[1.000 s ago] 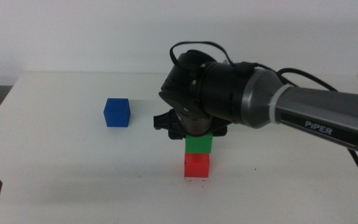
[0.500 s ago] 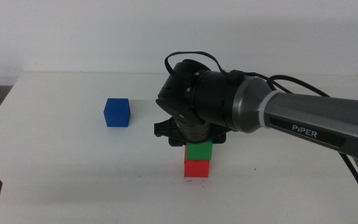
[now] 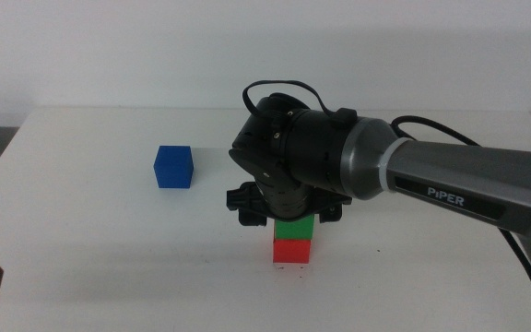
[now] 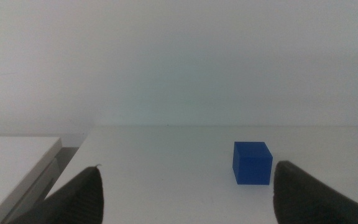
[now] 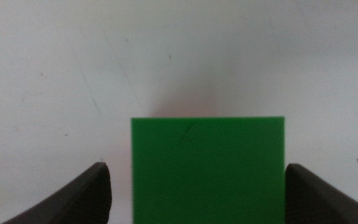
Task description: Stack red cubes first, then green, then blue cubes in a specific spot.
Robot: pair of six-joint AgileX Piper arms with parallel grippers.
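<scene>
Green cube seated on red cube, 2 stacked at the marked spot on the table. Right tool directly over the stack; in the wrist view its jaws stand wide, clear of both green faces, gripping nothing. Blue cube alone, well apart, off to the left arm's side and farther back. Left tool parked at the near table edge, spread open, empty, blue cube straight ahead between its jaws. Left arm judged better lined up for cube 3.

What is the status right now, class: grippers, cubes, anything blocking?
Right gripper open, directly over the stack. Green cube sits on red cube. Left gripper open, waiting, facing blue cube. Nothing around blue cube.
</scene>
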